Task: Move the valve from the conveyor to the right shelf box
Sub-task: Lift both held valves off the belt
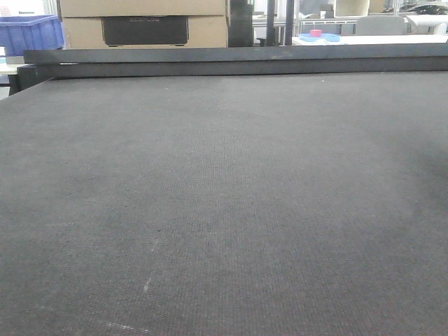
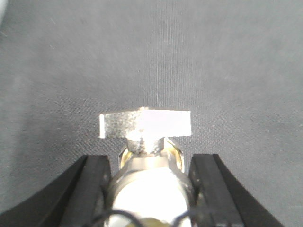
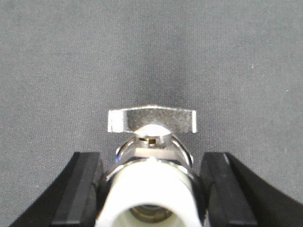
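The conveyor (image 1: 224, 196) is a wide dark grey woven belt that fills the front view, with no valve or gripper on the part seen there. In the left wrist view a shiny metal valve (image 2: 144, 124) with a flat T-handle points away from the camera. My left gripper (image 2: 150, 161) is shut on its round body, the black fingers (image 2: 94, 184) pressed to both sides. In the right wrist view a second metal valve (image 3: 151, 120) with a white end cap sits the same way in my right gripper (image 3: 151, 158), which is shut on it. The right shelf box is out of view.
A dark rail (image 1: 231, 61) runs along the belt's far edge. Behind it stand cardboard boxes (image 1: 143, 24), a blue bin (image 1: 28, 31) at the far left and a white table with a pink object (image 1: 316, 33) at the right.
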### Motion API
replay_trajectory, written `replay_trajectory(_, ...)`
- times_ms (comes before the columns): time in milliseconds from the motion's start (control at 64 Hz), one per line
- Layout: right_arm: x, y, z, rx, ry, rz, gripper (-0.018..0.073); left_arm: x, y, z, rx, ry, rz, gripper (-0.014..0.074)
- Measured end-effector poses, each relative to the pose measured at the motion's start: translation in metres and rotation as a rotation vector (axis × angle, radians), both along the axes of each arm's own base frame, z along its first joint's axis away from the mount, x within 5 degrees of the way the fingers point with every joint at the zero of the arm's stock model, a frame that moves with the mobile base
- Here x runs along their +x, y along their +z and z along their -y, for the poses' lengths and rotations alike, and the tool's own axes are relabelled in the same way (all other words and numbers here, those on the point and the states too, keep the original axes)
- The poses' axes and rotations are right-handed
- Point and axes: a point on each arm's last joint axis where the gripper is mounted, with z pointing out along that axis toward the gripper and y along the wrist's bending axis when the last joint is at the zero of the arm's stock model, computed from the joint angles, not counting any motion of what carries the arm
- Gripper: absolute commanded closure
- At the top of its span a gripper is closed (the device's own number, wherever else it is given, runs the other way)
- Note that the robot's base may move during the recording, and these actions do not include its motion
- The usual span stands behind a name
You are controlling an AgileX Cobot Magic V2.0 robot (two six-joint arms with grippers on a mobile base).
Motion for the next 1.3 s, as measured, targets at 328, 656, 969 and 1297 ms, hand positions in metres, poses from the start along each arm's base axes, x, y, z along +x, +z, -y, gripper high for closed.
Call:
replay_trajectory(328,-0.041,-0.007,0.002,0.001,-0.014,0.108,0.0722,-0.070,0.001,0.004,0.010,0.003,0.174,0.0708)
replay_trajectory(656,-0.054,0.003,0.003,0.004,-0.019,0.194,0.0722,-0.097,0.017,0.005,0.017,0.006,0.338,0.0708)
replay_trajectory(969,-0.054,0.003,0.003,0.004,-0.020,0.196,0.0722,-0.098,0.017,0.005,0.017,0.006,0.340,0.0708)
replay_trajectory(1297,-0.054,0.003,0.003,0.004,-0.020,0.196,0.0722,-0.098,0.017,0.005,0.017,0.006,0.340,0.0708)
